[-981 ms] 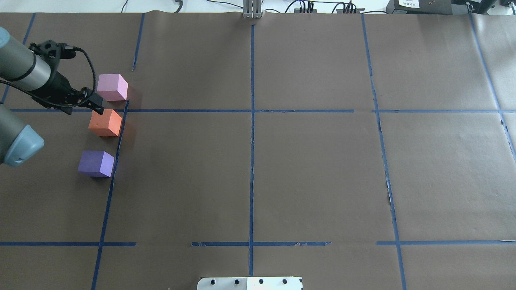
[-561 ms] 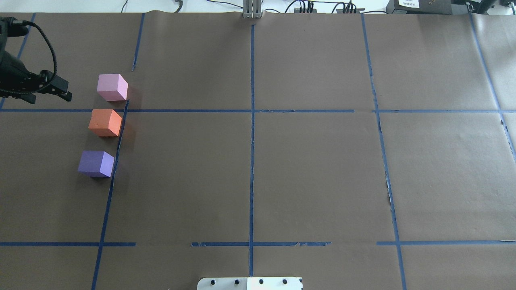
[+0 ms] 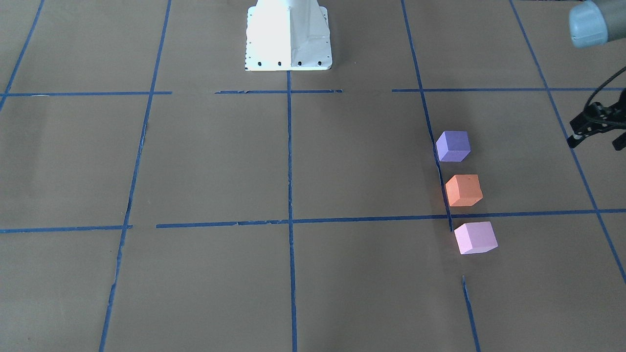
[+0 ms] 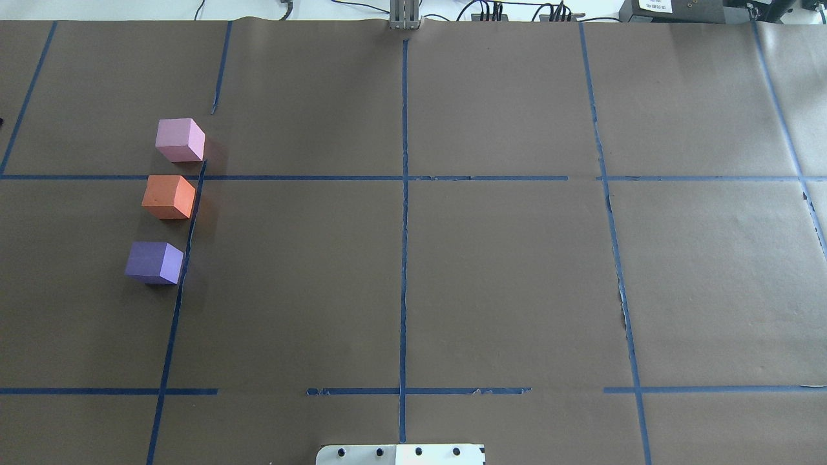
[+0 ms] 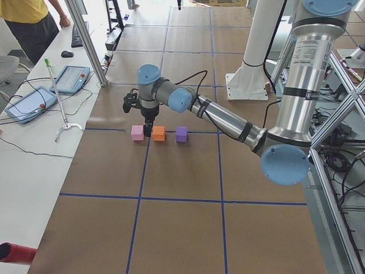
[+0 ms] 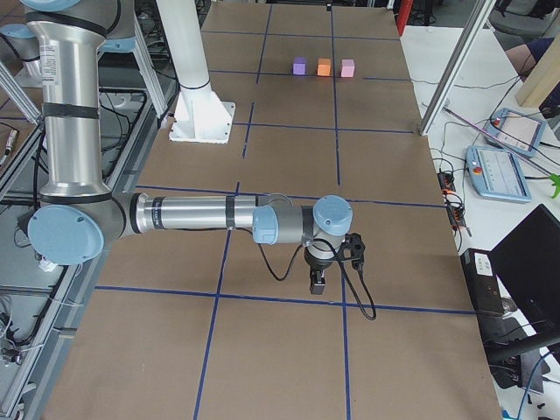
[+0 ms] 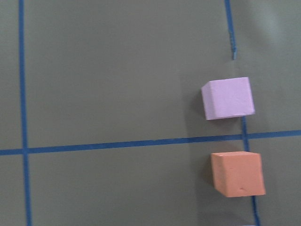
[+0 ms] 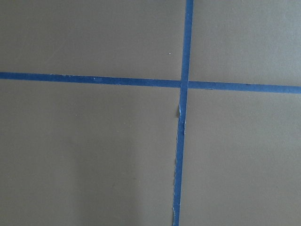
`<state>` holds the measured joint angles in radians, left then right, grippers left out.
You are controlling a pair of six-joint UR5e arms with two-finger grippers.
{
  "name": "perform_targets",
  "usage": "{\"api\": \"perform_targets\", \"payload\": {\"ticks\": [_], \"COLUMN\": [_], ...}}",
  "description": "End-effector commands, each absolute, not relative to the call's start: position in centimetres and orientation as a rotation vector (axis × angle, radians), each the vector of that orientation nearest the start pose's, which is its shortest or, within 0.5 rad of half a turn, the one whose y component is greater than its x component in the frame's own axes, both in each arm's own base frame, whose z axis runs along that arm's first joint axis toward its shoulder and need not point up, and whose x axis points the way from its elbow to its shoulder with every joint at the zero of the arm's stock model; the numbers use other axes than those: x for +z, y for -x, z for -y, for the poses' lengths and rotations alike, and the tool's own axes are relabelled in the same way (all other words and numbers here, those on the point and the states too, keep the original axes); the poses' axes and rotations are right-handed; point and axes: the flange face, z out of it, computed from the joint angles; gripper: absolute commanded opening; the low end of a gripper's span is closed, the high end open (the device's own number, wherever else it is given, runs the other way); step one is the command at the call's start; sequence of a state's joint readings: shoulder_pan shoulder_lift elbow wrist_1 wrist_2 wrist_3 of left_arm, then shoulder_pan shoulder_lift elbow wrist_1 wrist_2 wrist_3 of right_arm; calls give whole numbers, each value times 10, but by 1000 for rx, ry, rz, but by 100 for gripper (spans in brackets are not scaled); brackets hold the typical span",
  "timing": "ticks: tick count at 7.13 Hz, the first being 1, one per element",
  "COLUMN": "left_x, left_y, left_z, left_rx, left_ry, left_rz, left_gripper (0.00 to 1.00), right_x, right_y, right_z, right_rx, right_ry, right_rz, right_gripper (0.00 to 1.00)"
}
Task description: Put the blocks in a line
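Three blocks stand apart in a row along a blue tape line on the left of the overhead view: the light pink block (image 4: 179, 139) farthest, the orange block (image 4: 168, 197) in the middle, the dark purple block (image 4: 154, 263) nearest. The front view shows purple (image 3: 453, 145), orange (image 3: 463, 190) and pink (image 3: 475, 237). My left gripper (image 3: 595, 141) is open and empty at that view's right edge, well away from the blocks. The left wrist view shows the pink (image 7: 228, 98) and orange (image 7: 236, 173) blocks. My right gripper (image 6: 317, 284) hangs over the far end of the table; I cannot tell whether it is open.
Brown paper with a blue tape grid (image 4: 404, 177) covers the table. The white robot base plate (image 4: 400, 454) sits at the near edge. Cables and boxes (image 4: 678, 8) lie along the far edge. The right wrist view shows only a tape crossing (image 8: 183, 84).
My left arm has drawn back to the left from beside the orange and pink blocks and left the overhead view. The three blocks have not moved.
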<state>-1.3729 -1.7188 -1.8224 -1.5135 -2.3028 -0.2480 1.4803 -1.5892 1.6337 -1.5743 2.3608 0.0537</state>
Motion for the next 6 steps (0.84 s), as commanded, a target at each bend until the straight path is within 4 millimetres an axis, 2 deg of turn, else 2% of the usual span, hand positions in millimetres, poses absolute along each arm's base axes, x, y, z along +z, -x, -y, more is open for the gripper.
{"api": "perform_targets", "payload": {"ticks": [1,2,4,6], "left_x": [555,590,606,608], "left_y": [60,86,87,86], "left_z": [554,551,542,541], "left_rx": [169,145,125,112], "left_ry": [-172,-137,-91,-66], "left_rz": [-737,-736,-739,-741], "left_gripper": [99,99,99,100], "right_x": [636,636,636,636], "right_y": [-18,-18,-18,-18], "right_z": [490,490,490,490], "right_rx": [-51,-51,-51,-51], "right_ry": [19,18,19,18], "right_rz": [791,791,791,791], "right_gripper": [100,100,100,100]}}
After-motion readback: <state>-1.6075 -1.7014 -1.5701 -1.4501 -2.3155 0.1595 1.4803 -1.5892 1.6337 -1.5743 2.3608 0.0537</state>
